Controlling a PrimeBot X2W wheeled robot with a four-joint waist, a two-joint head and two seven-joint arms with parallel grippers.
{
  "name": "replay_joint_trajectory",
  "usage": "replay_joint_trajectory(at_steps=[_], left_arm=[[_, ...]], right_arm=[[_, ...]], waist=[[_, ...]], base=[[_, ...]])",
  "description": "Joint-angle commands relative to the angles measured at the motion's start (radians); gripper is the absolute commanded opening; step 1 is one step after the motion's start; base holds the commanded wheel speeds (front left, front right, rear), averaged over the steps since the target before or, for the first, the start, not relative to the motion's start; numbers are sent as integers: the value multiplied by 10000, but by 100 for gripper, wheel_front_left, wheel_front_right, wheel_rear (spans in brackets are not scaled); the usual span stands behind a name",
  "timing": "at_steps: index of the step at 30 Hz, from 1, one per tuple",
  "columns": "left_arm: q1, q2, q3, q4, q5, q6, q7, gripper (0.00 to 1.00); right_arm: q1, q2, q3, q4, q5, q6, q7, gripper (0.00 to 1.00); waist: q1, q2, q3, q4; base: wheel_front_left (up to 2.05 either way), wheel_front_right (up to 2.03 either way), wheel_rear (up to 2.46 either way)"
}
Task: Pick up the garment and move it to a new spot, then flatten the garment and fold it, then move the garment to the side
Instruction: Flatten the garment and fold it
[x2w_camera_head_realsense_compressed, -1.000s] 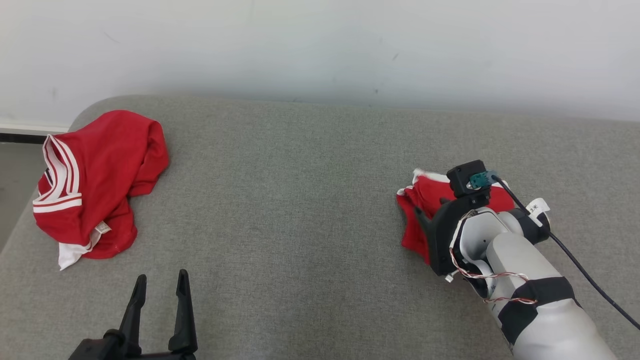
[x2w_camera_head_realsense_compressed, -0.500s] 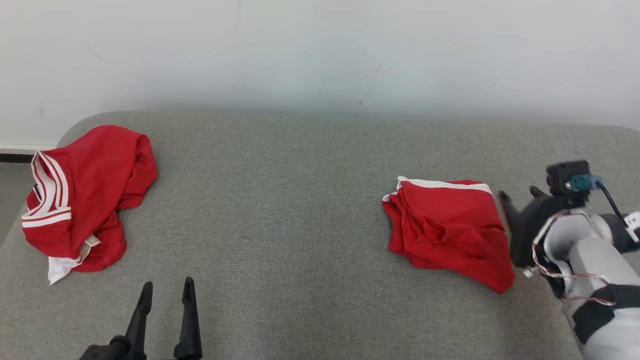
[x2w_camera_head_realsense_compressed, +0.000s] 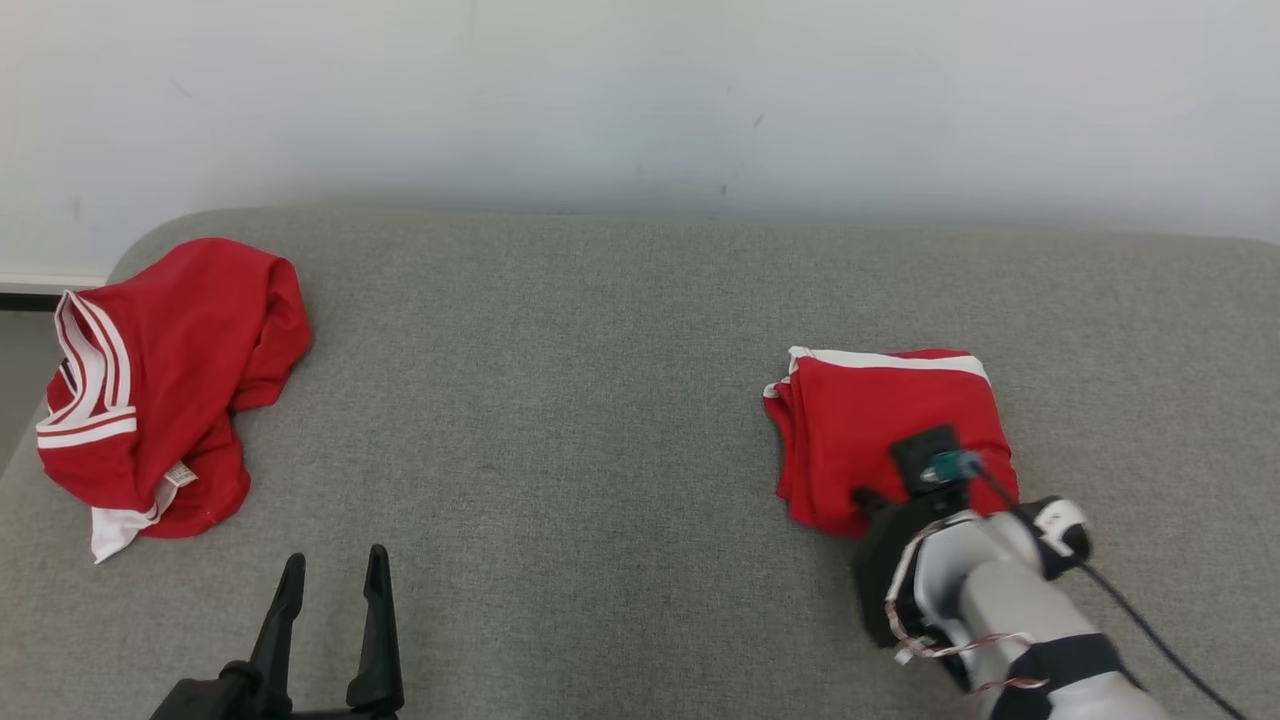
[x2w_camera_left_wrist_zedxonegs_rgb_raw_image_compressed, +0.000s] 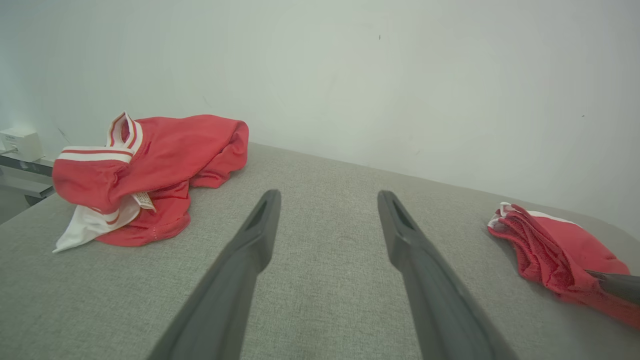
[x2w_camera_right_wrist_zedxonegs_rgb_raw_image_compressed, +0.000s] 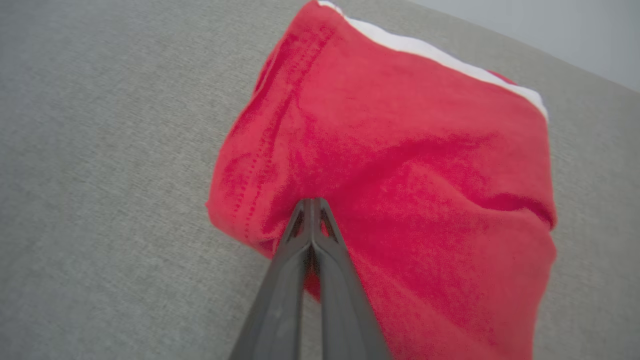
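- The right claw (x2w_camera_right_wrist_zedxonegs_rgb_raw_image_compressed: 311, 202) had its two dark fingers pressed together, tips meeting in a point, and we saw no gap between them.
- Those tips rested on the near part of the folded red garment (x2w_camera_right_wrist_zedxonegs_rgb_raw_image_compressed: 400, 150), just inside the edge closest to the claw. We could not tell whether any cloth was caught between them.
- The folded garment spread out ahead of the right claw and to its right. Its white stripe (x2w_camera_right_wrist_zedxonegs_rgb_raw_image_compressed: 435, 52) ran along the far edge, away from the tips.
- From the head view we saw the pale right forearm (x2w_camera_head_realsense_compressed: 1010, 610) reaching over the garment's near corner, a black cable (x2w_camera_head_realsense_compressed: 1150, 625) trailing off behind it.
- The left claw (x2w_camera_head_realsense_compressed: 335, 556) stood spread, fingers well apart with nothing between them, low over the grey cushion (x2w_camera_head_realsense_compressed: 560, 400).
- A crumpled red garment (x2w_camera_head_realsense_compressed: 170, 380) with white stripes lay ahead of the left claw and off to its left, well apart from it, near the cushion's edge.
- The folded garment sat far off to the left claw's right. In the left wrist view a dark finger (x2w_camera_left_wrist_zedxonegs_rgb_raw_image_compressed: 614, 281) of the right claw lay against its near side.
- A plain pale wall (x2w_camera_head_realsense_compressed: 640, 90) rose beyond the cushion, ahead of both claws.
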Motion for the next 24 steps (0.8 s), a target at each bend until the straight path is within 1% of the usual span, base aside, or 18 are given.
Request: replay_joint_trajectory(at_steps=[1, 5, 9, 10, 11, 13, 16, 17, 18, 19, 24], left_arm=[[-27, 6, 63, 30, 0, -12, -10, 100], [52, 4, 73, 49, -51, 16, -9, 100], [129, 6, 100, 44, -69, 36, -10, 100], [147, 4, 113, 53, -66, 48, -10, 100], [147, 4, 113, 53, -66, 48, -10, 100], [178, 6, 153, 82, -46, 75, -9, 100], [173, 6, 251, 147, 69, 84, -10, 100], [161, 4, 283, 171, 107, 101, -10, 100], [134, 6, 348, 188, 132, 133, -10, 100], [91, 6, 395, 172, 167, 154, -9, 100], [77, 4, 640, 93, 123, 253, -10, 100]], right_arm=[[75, 225, 629, -78, 317, -27, 148, 0], [308, 445, 1908, -489, 1057, -27, 358, 0], [411, 492, 2727, -1034, 1891, -27, 390, 0], [408, 486, 2793, -1228, 2123, -27, 255, 0], [408, 486, 2793, -1228, 2123, -27, 255, 0], [449, 396, 2702, -1593, 2482, -27, -123, 0], [649, 218, 2178, -2120, 2739, -27, -961, 0], [739, 179, 1926, -2273, 2756, -27, -1256, 37], [845, 129, 1624, -2419, 2731, -27, -1560, 81], [972, 82, 1307, -2584, 2633, -27, -1869, 100], [1793, -35, 8, -3588, 1958, -27, -3140, 100]], waist=[[-1, -1, -109, -29], [-1, -1, -240, -96], [-1, -1, -335, -192], [-1, -1, -375, -224], [-1, -1, -375, -224], [-1, -1, -453, -291], [-1, -1, -606, -423], [-1, -1, -644, -466], [-1, -1, -691, -528], [-1, -1, -730, -583], [-1, -1, -883, -950]], base=[[0, 0, 0], [0, 0, 0], [0, 0, 0], [0, 0, 0], [0, 0, 0], [0, 0, 0], [0, 0, 0], [0, 0, 0], [0, 0, 0], [0, 0, 0], [0, 0, 0]])
